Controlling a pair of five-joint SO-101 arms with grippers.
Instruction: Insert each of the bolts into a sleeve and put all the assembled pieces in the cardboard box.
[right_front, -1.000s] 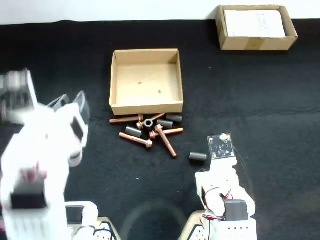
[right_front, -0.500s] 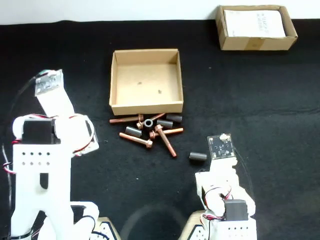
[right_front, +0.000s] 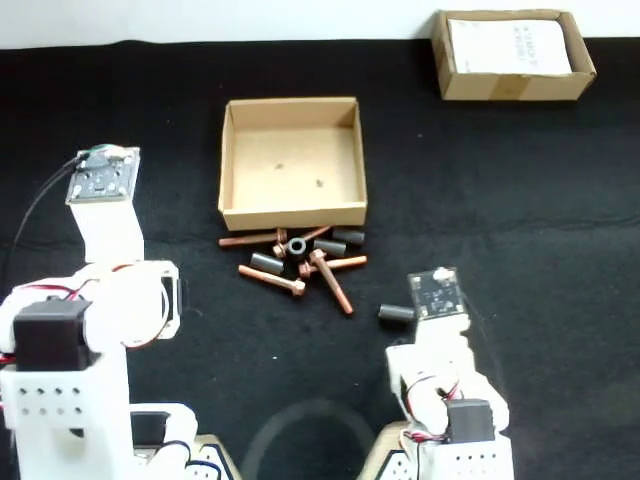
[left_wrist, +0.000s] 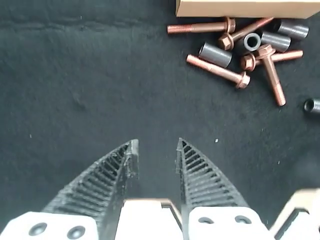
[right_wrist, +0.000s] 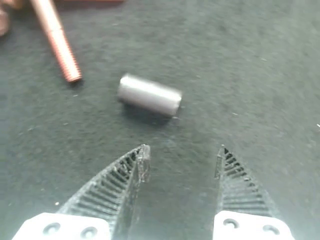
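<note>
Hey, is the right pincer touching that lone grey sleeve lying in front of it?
Apart. In the right wrist view, bare black cloth separates the grey sleeve from the tips of the open right pincer.

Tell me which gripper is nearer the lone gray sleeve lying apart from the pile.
Right. The right gripper sits open just short of the lone sleeve, not touching it. The left gripper is over bare cloth, with the bolt pile lying between it and that sleeve.

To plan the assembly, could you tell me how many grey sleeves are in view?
5. Four among the bolts by the cardboard box: left sleeve, upright sleeve, middle sleeve, right sleeve. A lone sleeve lies by the right gripper. None seems hidden.
</note>
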